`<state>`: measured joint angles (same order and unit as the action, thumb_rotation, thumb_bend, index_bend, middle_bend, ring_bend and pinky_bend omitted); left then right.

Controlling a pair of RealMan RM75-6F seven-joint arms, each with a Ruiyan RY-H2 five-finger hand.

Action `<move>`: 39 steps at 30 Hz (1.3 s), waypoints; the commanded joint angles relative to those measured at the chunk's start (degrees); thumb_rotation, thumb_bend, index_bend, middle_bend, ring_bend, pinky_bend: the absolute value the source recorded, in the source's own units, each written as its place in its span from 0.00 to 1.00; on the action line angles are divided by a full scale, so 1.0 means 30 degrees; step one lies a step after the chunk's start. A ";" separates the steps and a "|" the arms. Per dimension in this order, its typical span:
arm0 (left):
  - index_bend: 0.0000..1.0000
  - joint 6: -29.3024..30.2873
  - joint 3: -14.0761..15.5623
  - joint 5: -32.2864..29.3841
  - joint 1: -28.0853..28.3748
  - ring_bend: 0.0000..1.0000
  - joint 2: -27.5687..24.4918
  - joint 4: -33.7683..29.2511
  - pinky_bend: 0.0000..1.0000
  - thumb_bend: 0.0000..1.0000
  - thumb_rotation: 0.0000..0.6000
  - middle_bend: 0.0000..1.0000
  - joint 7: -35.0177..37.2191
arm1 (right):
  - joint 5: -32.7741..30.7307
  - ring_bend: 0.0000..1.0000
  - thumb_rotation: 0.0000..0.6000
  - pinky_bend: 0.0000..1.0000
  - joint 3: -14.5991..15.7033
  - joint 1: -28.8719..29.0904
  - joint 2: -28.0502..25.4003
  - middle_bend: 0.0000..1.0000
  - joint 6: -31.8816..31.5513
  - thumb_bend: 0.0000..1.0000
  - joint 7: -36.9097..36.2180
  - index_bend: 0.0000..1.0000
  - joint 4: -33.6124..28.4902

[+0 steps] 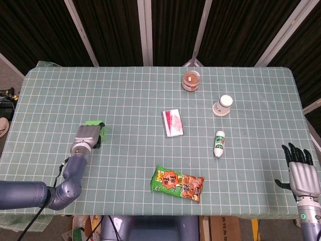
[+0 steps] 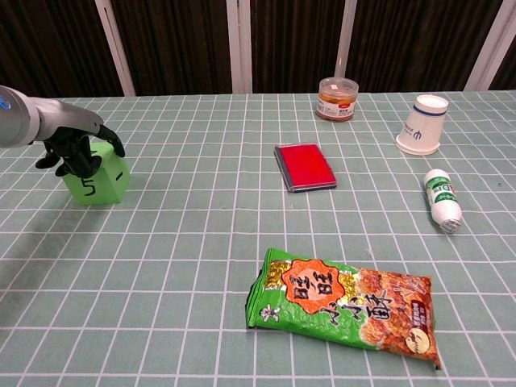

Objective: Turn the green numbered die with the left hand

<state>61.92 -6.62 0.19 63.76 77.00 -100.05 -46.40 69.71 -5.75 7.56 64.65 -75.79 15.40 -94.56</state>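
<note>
1. Die (image 2: 98, 178), green with dark numerals, sits on the table (image 1: 125, 95) near its left edge, gripped from above by the left hand (image 2: 74, 150), fingers curled over its top.
2. Judging by the grip, the turn looks under way, not finished; letting go remains.
3. Right hand (image 1: 301, 169) hangs off the table's right edge, fingers spread, holding nothing.
4. Count: one die, one snack bag (image 2: 343, 305), one red box (image 2: 304, 167), one jar (image 2: 337, 98), one paper cup (image 2: 422, 123), one small bottle (image 2: 442, 200).

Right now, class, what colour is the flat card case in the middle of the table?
Red, with a dark edge; the chest view shows it best.
</note>
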 commanded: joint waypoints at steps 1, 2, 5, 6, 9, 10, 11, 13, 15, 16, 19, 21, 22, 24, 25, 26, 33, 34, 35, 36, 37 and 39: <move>0.16 -0.0136 -0.0026 -0.0017 -0.0123 0.70 -0.0085 0.0110 0.77 0.91 1.00 0.85 0.0037 | -0.0019 0.09 1.00 0.04 0.0010 0.0006 0.0041 0.03 -0.0023 0.08 0.0065 0.08 -0.0003; 0.16 -0.0160 -0.0029 -0.0009 -0.0150 0.70 -0.0105 0.0152 0.77 0.91 1.00 0.85 0.0038 | -0.0031 0.09 1.00 0.04 0.0007 0.0011 0.0055 0.03 -0.0028 0.08 0.0091 0.08 0.0004; 0.16 -0.0206 -0.0042 0.0060 -0.0224 0.70 -0.0170 0.0251 0.77 0.91 1.00 0.85 -0.0003 | -0.0086 0.09 1.00 0.04 0.0018 0.0032 0.0113 0.03 -0.0016 0.08 0.0211 0.08 0.0015; 0.16 -0.0233 -0.0059 0.0067 -0.0250 0.70 -0.0203 0.0265 0.77 0.91 1.00 0.85 -0.0010 | -0.0113 0.09 1.00 0.04 0.0022 0.0042 0.0129 0.03 -0.0004 0.08 0.0263 0.08 0.0013; 0.16 -0.0267 -0.0057 0.0086 -0.0310 0.70 -0.0244 0.0318 0.77 0.91 1.00 0.85 -0.0035 | -0.0166 0.09 1.00 0.04 0.0030 0.0059 0.0154 0.03 0.0011 0.08 0.0372 0.09 0.0006; 0.16 -0.0295 -0.0031 0.0048 -0.0329 0.70 -0.0263 0.0342 0.77 0.91 1.00 0.85 -0.0075 | -0.0187 0.09 1.00 0.04 0.0026 0.0065 0.0163 0.03 0.0013 0.08 0.0398 0.09 0.0006; 0.16 -0.0359 0.0000 -0.0050 -0.0355 0.70 -0.0304 0.0373 0.77 0.91 1.00 0.85 -0.0134 | -0.0217 0.09 1.00 0.04 0.0023 0.0070 0.0174 0.03 0.0014 0.08 0.0435 0.09 0.0006; 0.16 -0.0447 0.0008 -0.0121 -0.0394 0.70 -0.0380 0.0407 0.77 0.91 1.00 0.85 -0.0184 | -0.0247 0.09 1.00 0.04 0.0018 0.0075 0.0197 0.03 -0.0007 0.08 0.0497 0.09 0.0006; 0.16 -0.0503 0.0005 -0.0132 -0.0451 0.70 -0.0478 0.0441 0.77 0.91 1.00 0.85 -0.0202 | -0.0263 0.09 1.00 0.04 0.0013 0.0078 0.0235 0.03 -0.0043 0.08 0.0550 0.09 0.0013; 0.16 -0.0486 0.0008 -0.0119 -0.0485 0.70 -0.0536 0.0455 0.77 0.91 1.00 0.85 -0.0206 | -0.0265 0.09 1.00 0.04 0.0016 0.0080 0.0255 0.03 -0.0059 0.08 0.0588 0.09 0.0023; 0.16 -0.0448 -0.0003 -0.0062 -0.0584 0.70 -0.0718 0.0412 0.77 0.91 1.00 0.85 -0.0190 | -0.0268 0.09 1.00 0.04 0.0030 0.0094 0.0300 0.03 -0.0068 0.08 0.0658 0.09 0.0030; 0.16 -0.0528 0.0013 -0.0107 -0.0651 0.70 -0.0881 0.0334 0.77 0.91 1.00 0.85 -0.0205 | -0.0297 0.09 1.00 0.04 0.0036 0.0101 0.0321 0.03 -0.0060 0.08 0.0700 0.09 0.0024; 0.16 -0.0604 0.0037 -0.0138 -0.0694 0.70 -0.0988 0.0293 0.77 0.91 1.00 0.85 -0.0219 | -0.0308 0.09 1.00 0.04 0.0038 0.0108 0.0336 0.03 -0.0061 0.08 0.0737 0.09 0.0026; 0.16 -0.0732 0.0158 -0.0137 -0.0770 0.70 -0.1177 0.0274 0.77 0.91 1.00 0.85 -0.0315 | -0.0320 0.09 1.00 0.04 0.0060 0.0120 0.0351 0.03 -0.0044 0.08 0.0803 0.09 0.0010; 0.16 -0.0791 0.0223 -0.0125 -0.0806 0.70 -0.1253 0.0277 0.77 0.91 1.00 0.85 -0.0360 | -0.0332 0.09 1.00 0.04 0.0063 0.0126 0.0361 0.03 -0.0041 0.08 0.0831 0.09 0.0008; 0.16 -0.0842 0.0282 -0.0134 -0.0842 0.70 -0.1306 0.0294 0.77 0.91 1.00 0.85 -0.0389 | -0.0341 0.09 1.00 0.04 0.0068 0.0130 0.0366 0.03 -0.0033 0.08 0.0853 0.09 0.0007; 0.16 -0.1518 0.0651 -0.0171 -0.1151 0.70 -0.1924 0.0369 0.77 0.91 1.00 0.85 -0.0437 | -0.0415 0.09 1.00 0.04 0.0104 0.0164 0.0394 0.03 0.0027 0.08 0.0977 0.09 -0.0019; 0.16 -0.1585 0.0706 -0.0144 -0.1201 0.70 -0.2034 0.0347 0.77 0.91 1.00 0.85 -0.0423 | -0.0413 0.09 1.00 0.04 0.0113 0.0168 0.0403 0.03 0.0025 0.08 0.1004 0.09 -0.0022; 0.16 -0.1661 0.0773 -0.0111 -0.1247 0.70 -0.2147 0.0321 0.77 0.91 1.00 0.85 -0.0424 | -0.0415 0.09 1.00 0.04 0.0118 0.0170 0.0415 0.03 0.0015 0.08 0.1035 0.09 -0.0022; 0.16 -0.1723 0.0816 -0.0097 -0.1272 0.70 -0.2227 0.0289 0.77 0.91 1.00 0.85 -0.0429 | -0.0414 0.09 1.00 0.04 0.0126 0.0171 0.0426 0.03 0.0009 0.08 0.1059 0.09 -0.0021; 0.16 -0.1806 0.0885 -0.0087 -0.1314 0.70 -0.2356 0.0242 0.77 0.91 1.00 0.85 -0.0431 | -0.0410 0.09 1.00 0.04 0.0131 0.0172 0.0439 0.03 -0.0004 0.08 0.1088 0.09 -0.0028; 0.16 -0.1928 0.0990 0.0003 -0.1393 0.70 -0.2557 0.0175 0.77 0.91 1.00 0.85 -0.0400 | -0.0410 0.09 1.00 0.04 0.0139 0.0174 0.0460 0.03 -0.0026 0.08 0.1140 0.09 -0.0037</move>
<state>56.27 -3.78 0.10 59.69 69.46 -99.43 -47.62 68.48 -5.34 8.08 66.03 -75.87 18.83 -94.66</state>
